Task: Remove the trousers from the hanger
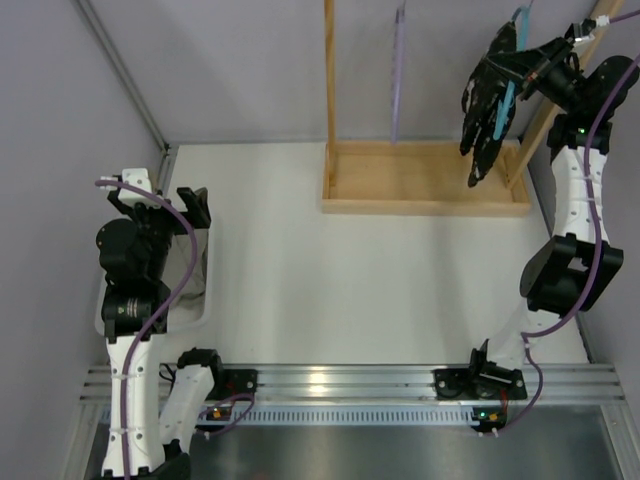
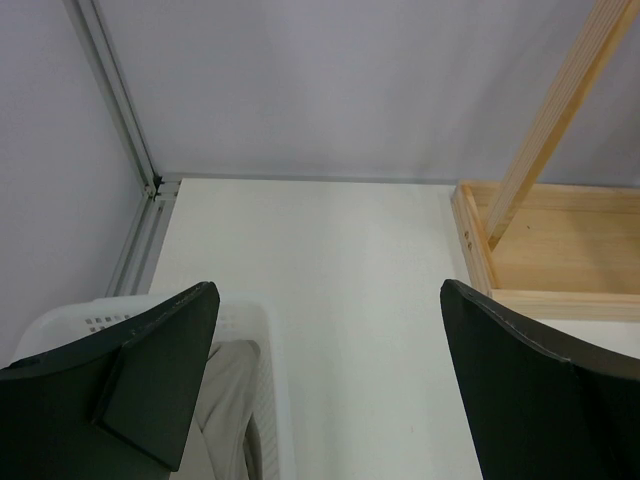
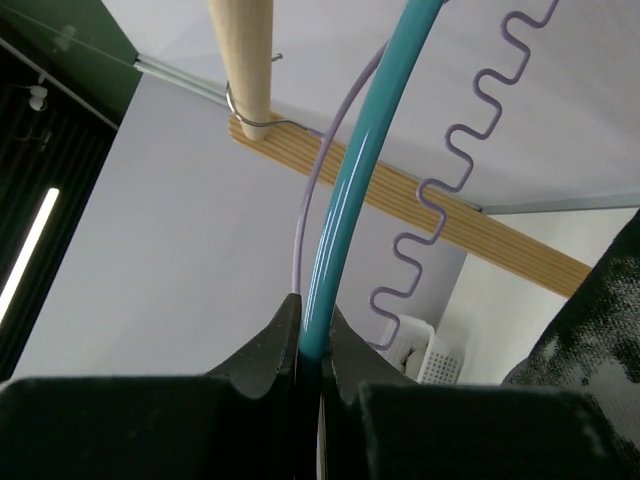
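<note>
Right wrist: right gripper (image 3: 306, 318) clenched on glossy teal hanger (image 3: 345, 190) (speckled black trousers (image 3: 590, 320) beside); left gripper (image 2: 328, 290) released.

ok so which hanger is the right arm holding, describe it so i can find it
Find the wooden rack at the far side of the table. At its right end, the teal hanger is pinched in the right gripper, with dark trousers draped alongside. The pale purple hanger hangs free nearer the middle.
</note>
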